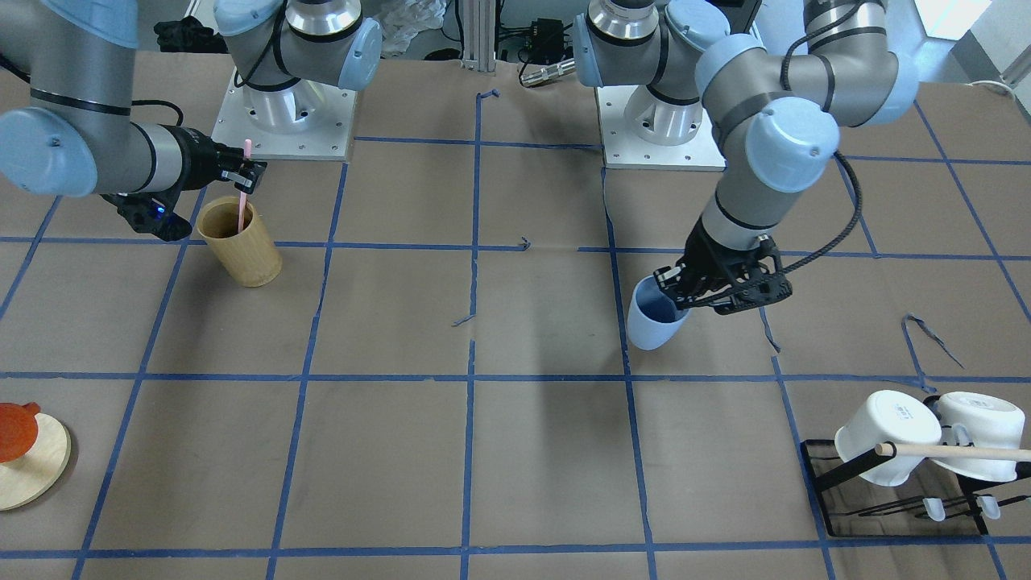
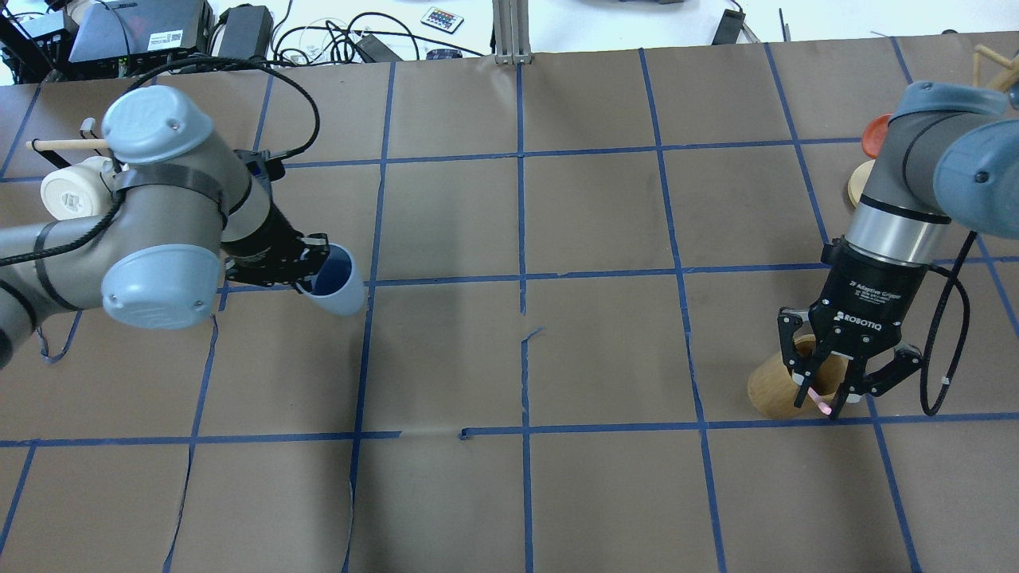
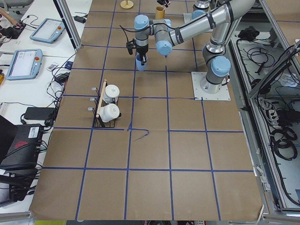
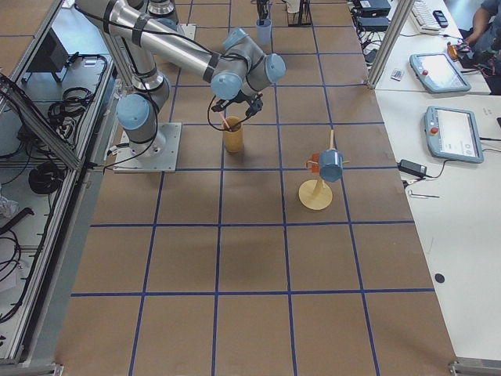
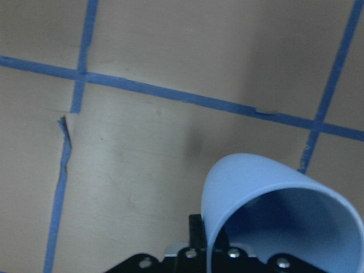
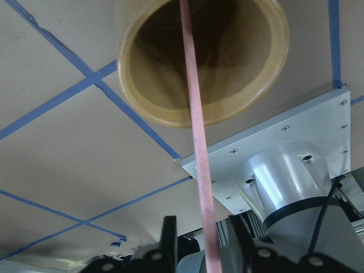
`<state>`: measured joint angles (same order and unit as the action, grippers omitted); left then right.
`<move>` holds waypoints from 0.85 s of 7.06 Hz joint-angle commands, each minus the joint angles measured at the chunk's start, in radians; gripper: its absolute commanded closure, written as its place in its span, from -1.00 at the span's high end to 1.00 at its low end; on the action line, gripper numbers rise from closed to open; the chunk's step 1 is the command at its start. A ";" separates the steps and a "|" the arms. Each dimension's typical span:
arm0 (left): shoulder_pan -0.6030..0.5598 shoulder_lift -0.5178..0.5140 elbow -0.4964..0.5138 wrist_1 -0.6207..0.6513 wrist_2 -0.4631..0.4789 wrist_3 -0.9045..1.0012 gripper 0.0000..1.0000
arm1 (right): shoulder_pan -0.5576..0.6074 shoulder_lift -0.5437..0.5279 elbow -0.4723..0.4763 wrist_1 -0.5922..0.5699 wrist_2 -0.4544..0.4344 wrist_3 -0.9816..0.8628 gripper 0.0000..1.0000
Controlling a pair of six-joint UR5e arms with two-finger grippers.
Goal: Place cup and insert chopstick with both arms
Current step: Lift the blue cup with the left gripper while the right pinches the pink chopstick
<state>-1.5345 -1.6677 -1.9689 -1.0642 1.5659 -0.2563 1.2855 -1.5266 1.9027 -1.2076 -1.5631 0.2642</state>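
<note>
Ten o'clock: right claw [image 1: 246, 176] straddles chopstick [image 1: 242, 201], tip inside holder [image 1: 246, 258], ungripped. Three o'clock: left claw [image 1: 670, 292] clamps tilted cup [image 1: 648, 326], seemingly not yet set down.

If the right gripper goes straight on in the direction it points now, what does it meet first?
Most likely the wooden cup: the right gripper points down at its open mouth, and the pink chopstick between its open fingers already reaches inside. Depth is uncertain.
</note>
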 commanded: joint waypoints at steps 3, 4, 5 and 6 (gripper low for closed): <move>-0.228 -0.226 0.352 0.009 -0.018 -0.433 -1.00 | 0.000 0.006 -0.013 -0.001 0.005 0.013 -0.85; -0.257 -0.303 0.427 0.009 -0.012 -0.478 -1.00 | 0.000 0.006 -0.025 0.002 0.005 0.029 -0.85; -0.286 -0.360 0.477 0.012 -0.006 -0.530 -1.00 | 0.000 0.006 -0.036 0.005 0.005 0.035 -0.85; -0.317 -0.413 0.517 0.013 -0.001 -0.572 -1.00 | 0.000 0.006 -0.051 0.014 0.005 0.041 -0.85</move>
<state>-1.8142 -2.0085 -1.5134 -1.0529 1.5584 -0.7708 1.2854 -1.5202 1.8685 -1.2019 -1.5586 0.2967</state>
